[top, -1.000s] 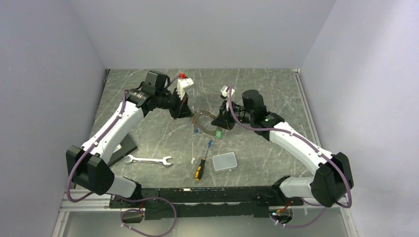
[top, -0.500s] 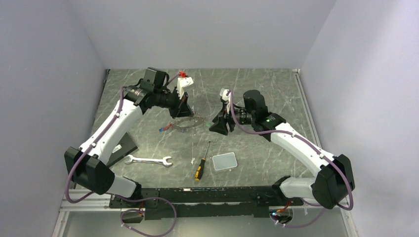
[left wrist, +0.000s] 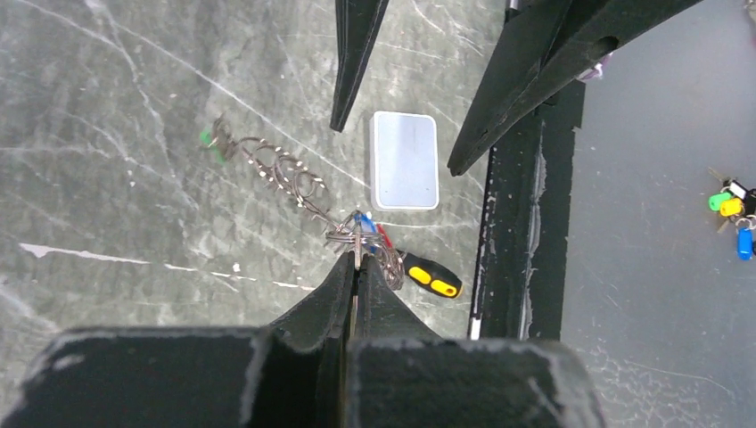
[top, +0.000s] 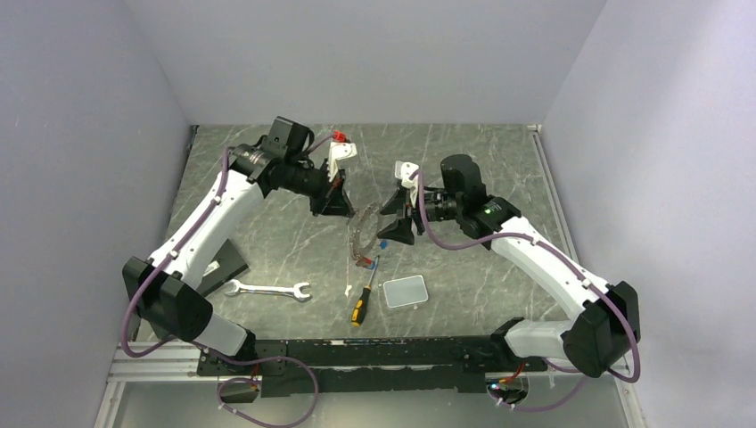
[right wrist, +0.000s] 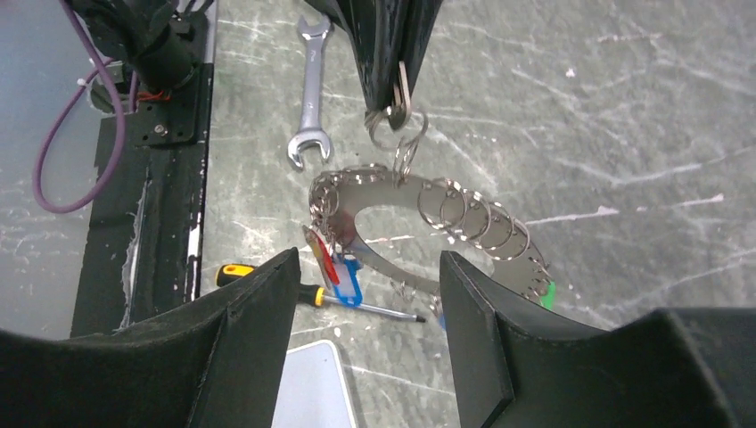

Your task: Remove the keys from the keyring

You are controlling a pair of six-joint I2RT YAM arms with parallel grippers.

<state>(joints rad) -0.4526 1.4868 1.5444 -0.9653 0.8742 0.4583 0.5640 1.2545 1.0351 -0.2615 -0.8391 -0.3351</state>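
The keyring (right wrist: 428, 209), a flat metal loop strung with many small rings, hangs in the air above the table. My left gripper (left wrist: 357, 259) is shut on a thin metal piece at its top (right wrist: 401, 85). Keys with a red tag (right wrist: 323, 254), a blue tag (right wrist: 349, 276) and a green tag (right wrist: 546, 292) dangle from the loop. In the top view the keyring (top: 361, 232) hangs between the two grippers. My right gripper (right wrist: 367, 260) stands open just beside it, nothing between its fingers (left wrist: 352, 62).
Below the keyring lie a yellow-and-black screwdriver (top: 361, 303) and a grey box (top: 405, 292). A silver wrench (top: 267, 289) lies to the left, near a dark plate (top: 223, 267). A black rail (top: 357, 352) runs along the near edge.
My right gripper has opened and let go of the keyring, then lifted slightly. The keyring swung left and now hangs down from the left gripper, which stayed shut.
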